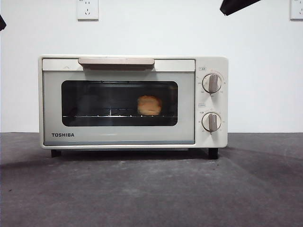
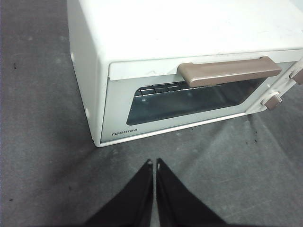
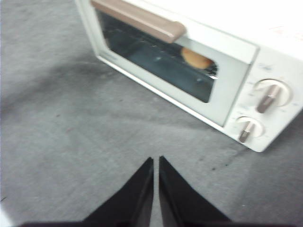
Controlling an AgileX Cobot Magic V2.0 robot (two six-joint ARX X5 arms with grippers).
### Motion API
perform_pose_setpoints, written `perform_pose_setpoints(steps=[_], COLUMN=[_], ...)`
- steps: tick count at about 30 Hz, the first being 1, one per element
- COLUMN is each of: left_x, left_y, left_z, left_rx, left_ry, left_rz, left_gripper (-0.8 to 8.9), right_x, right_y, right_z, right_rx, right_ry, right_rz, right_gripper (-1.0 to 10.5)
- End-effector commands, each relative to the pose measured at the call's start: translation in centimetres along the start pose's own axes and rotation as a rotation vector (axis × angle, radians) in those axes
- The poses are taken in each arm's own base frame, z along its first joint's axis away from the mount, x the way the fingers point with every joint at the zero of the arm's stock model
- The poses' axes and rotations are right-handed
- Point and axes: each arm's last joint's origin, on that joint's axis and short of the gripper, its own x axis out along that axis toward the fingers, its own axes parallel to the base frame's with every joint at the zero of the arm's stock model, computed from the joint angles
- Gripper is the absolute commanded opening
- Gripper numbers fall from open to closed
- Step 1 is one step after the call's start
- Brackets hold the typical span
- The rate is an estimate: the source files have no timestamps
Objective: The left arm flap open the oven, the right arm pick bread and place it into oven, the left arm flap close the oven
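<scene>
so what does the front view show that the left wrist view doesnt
Only the front view shows the bread on the rack behind the glass, both knobs face-on, the oven's black feet and the wall sockets.

Only the left wrist view shows the left gripper, jaws together above the table in front of the oven, plus the oven's top and side.

Both show the oven shut, its handle, the wire rack and the TOSHIBA mark.

Left gripper [image 2: 154, 163]: two plain black wedge jaws, smooth matte faces, tapering to fine tips | Right gripper [image 3: 156, 160]: same black wedge pair, no markings visible | Front view: only black arm tips show, top corners.
</scene>
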Motion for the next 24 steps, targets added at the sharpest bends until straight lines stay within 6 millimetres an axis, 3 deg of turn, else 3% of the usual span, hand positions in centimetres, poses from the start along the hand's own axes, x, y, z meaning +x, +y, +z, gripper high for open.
perform_pose_setpoints(steps=[1, 24], left_x=[-0.17, -0.39], left_y=[-0.14, -0.16], left_z=[0.54, 0.56], left_rx=[0.019, 0.051], left_ry=[-0.022, -0.035], left_rz=[0.000, 0.007], left_gripper=[0.19, 0.20], right_x=[0.09, 0.08], right_y=[0.17, 0.17], right_z=[0.27, 0.27], right_rx=[0.004, 0.003], right_ry=[-0.010, -0.010], right_rz=[0.004, 0.004], right_gripper=[0.1, 0.1])
